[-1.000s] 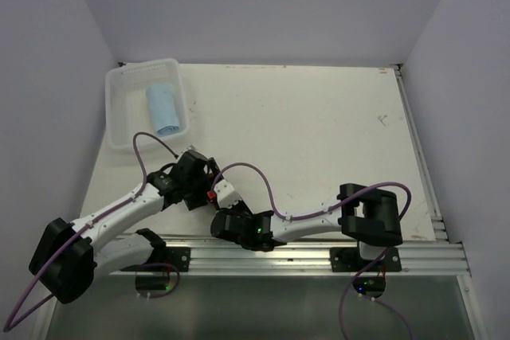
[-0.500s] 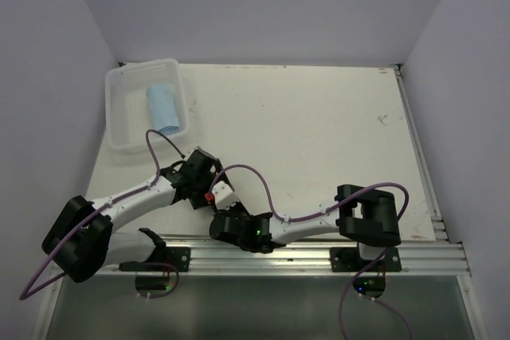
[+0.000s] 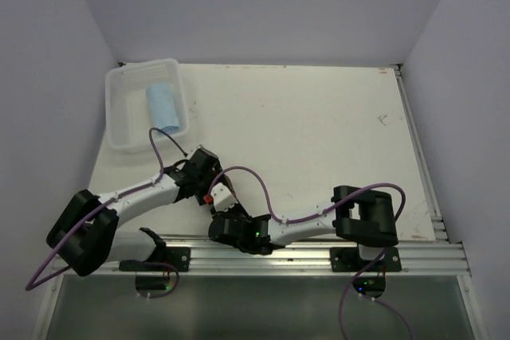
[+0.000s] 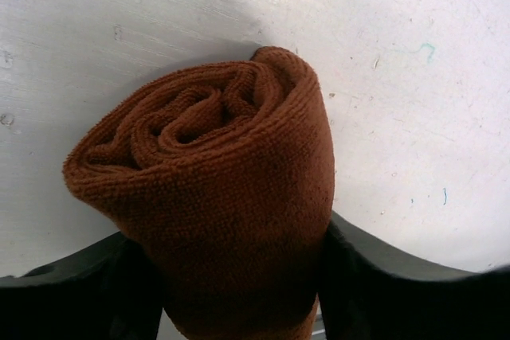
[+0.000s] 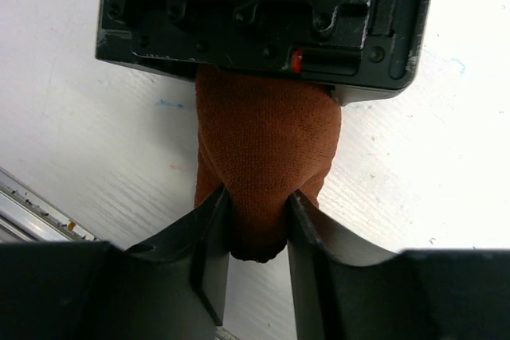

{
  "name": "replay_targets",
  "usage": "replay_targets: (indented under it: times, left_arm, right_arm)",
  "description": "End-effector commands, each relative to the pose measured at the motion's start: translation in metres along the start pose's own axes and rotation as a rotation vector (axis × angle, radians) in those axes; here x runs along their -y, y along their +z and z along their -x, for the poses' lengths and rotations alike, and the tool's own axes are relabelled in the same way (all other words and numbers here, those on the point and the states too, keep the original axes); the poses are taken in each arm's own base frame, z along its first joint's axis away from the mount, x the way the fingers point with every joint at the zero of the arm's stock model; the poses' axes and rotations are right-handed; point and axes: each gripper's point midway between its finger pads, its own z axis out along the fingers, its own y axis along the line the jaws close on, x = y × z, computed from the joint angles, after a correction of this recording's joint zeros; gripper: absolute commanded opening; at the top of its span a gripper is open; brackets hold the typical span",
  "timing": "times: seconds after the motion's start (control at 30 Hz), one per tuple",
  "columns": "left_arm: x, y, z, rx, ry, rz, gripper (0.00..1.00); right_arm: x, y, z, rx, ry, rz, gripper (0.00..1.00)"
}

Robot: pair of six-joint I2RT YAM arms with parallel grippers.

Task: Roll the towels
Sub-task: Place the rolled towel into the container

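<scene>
Two robot arms share a white desk [image 3: 319, 133], seen from above. The left arm [image 3: 135, 195] slants up toward a clear plastic basket [image 3: 118, 113] and ends on the basket's near side, a little to its right. The right arm [image 3: 307, 219] lies low and reaches to that same spot, near the basket but apart from it.

Inside the basket, toward its right wall, lies a light blue towel [image 3: 162, 106], rolled into a tube.

A second towel, rust brown [image 4: 231, 197], is outside the basket at the spot where the arms meet. From above it is hidden under the two wrists. The left wrist camera shows it as a tight roll, with the spiral of its layers visible at one end. It sits low over the desk, and whether it touches the surface cannot be told.

The left pincer [image 4: 239, 288] is clamped around the roll, one black finger on each side. The right pincer [image 5: 256, 232] pinches the other end of the brown towel, which sticks out from under the left wrist's black housing. Both fingers press into the cloth.
</scene>
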Motion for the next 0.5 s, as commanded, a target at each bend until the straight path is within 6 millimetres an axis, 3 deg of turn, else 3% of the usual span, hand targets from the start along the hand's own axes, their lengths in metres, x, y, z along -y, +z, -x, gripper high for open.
replay_targets:
  times: [0.0, 0.1, 0.3, 0.47]
  left_arm:
    - [-0.008, 0.008, -0.004, 0.001, 0.028, 0.034, 0.68]
    - [-0.015, 0.012, -0.004, 0.013, 0.046, 0.064, 0.55]
    - [-0.042, 0.028, -0.009, 0.010, 0.093, 0.179, 0.51]
    - [-0.039, 0.033, -0.012, -0.012, 0.104, 0.167, 0.51]
  right_arm:
    - [-0.008, -0.001, 0.021, 0.083, 0.073, 0.007, 0.36]
    - [-0.006, -0.004, 0.024, 0.096, 0.078, 0.012, 0.43]
    - [0.000, -0.014, 0.033, 0.116, 0.106, 0.030, 0.52]
    - [0.015, -0.036, 0.043, 0.139, 0.141, 0.067, 0.58]
